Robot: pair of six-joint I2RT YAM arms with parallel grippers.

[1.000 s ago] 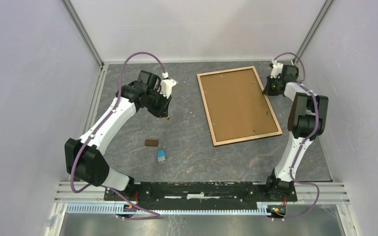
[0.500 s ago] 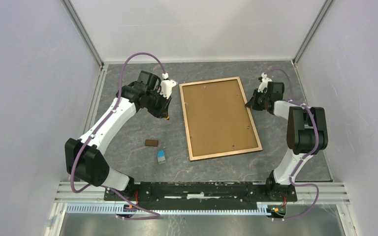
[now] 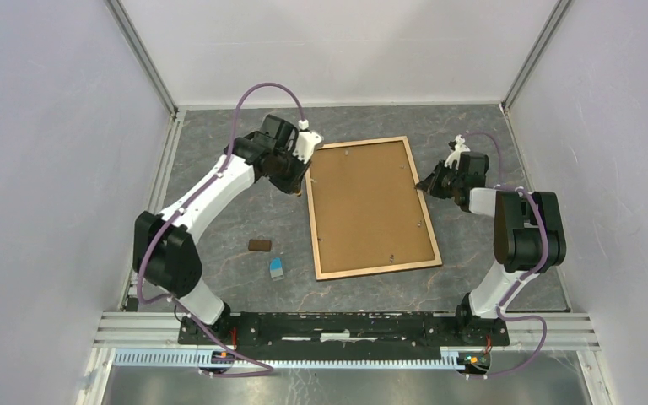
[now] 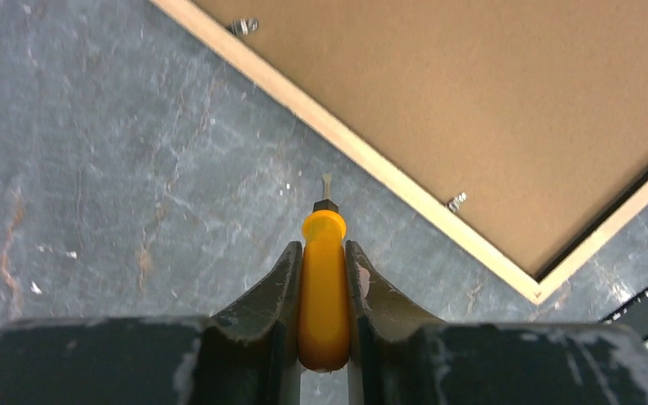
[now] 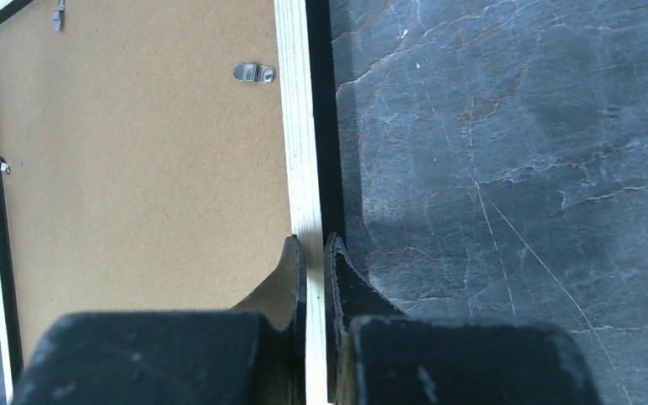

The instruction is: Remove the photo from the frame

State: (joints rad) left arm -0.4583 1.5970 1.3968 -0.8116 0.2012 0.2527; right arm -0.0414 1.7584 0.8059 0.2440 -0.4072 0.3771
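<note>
Orange screwdriver (image 4: 324,295) clamped in left gripper (image 4: 323,250), right gripper (image 5: 314,246) pinches frame (image 5: 299,126) rim, brown block (image 3: 259,245) lies apart.

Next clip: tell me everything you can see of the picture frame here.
The frame is a large rectangle lying flat and face down on the table, slightly skewed. Its brown board backing faces up, held by small metal clips inside a light wood rim with a black outer edge. The right pincer clamps its right rim; the screwdriver in the left pincer sits just short of the left rim.
</note>
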